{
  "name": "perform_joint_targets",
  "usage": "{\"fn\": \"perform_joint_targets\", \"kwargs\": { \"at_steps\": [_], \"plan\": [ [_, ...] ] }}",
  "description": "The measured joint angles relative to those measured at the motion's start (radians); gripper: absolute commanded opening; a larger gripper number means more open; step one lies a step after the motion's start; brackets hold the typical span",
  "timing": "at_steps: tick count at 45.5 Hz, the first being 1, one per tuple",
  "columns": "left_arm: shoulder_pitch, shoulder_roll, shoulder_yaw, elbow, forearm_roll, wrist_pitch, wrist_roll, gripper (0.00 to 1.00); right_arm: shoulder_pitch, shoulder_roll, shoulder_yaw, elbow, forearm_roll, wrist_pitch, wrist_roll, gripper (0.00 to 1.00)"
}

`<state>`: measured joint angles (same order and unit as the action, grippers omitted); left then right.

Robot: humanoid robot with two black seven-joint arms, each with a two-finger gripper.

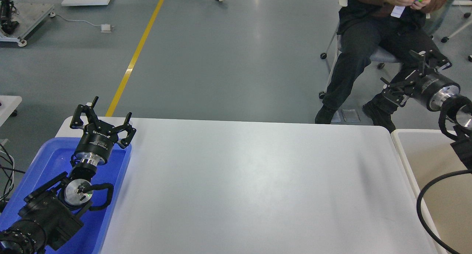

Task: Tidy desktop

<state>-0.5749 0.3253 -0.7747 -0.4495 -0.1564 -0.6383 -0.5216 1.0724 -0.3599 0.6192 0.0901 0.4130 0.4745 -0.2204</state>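
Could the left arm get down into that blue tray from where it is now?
Probably yes. The left end effector hangs open right above the blue tray's far end, and nothing visible lies between them, so a short drop should reach it.

The desktop (250,184) and blue tray (110,195) run off the bottom edge; the seated person's (372,36) head is cropped.

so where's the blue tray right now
In the head view the blue tray sits at the desktop's left edge, under the left gripper.
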Motion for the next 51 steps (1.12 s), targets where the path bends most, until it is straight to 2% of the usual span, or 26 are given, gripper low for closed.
{"fn": "perform_joint_targets", "kwargs": {
  "at_steps": [12, 25, 51],
  "plan": [
    [0.000, 0.000, 0.000, 0.000, 0.000, 0.000, 0.000, 1.00, -0.010, 0.148, 0.146, 0.063, 0.002, 0.049, 0.004, 1.00],
    [0.000, 0.000, 0.000, 0.000, 0.000, 0.000, 0.000, 1.00, -0.071, 0.296, 0.196, 0.080, 0.003, 0.062, 0.008, 1.00],
    [0.000, 0.000, 0.000, 0.000, 0.000, 0.000, 0.000, 1.00, -0.237, 0.355, 0.221, 0.078, 0.003, 0.069, 0.031, 1.00]
  ]
}}
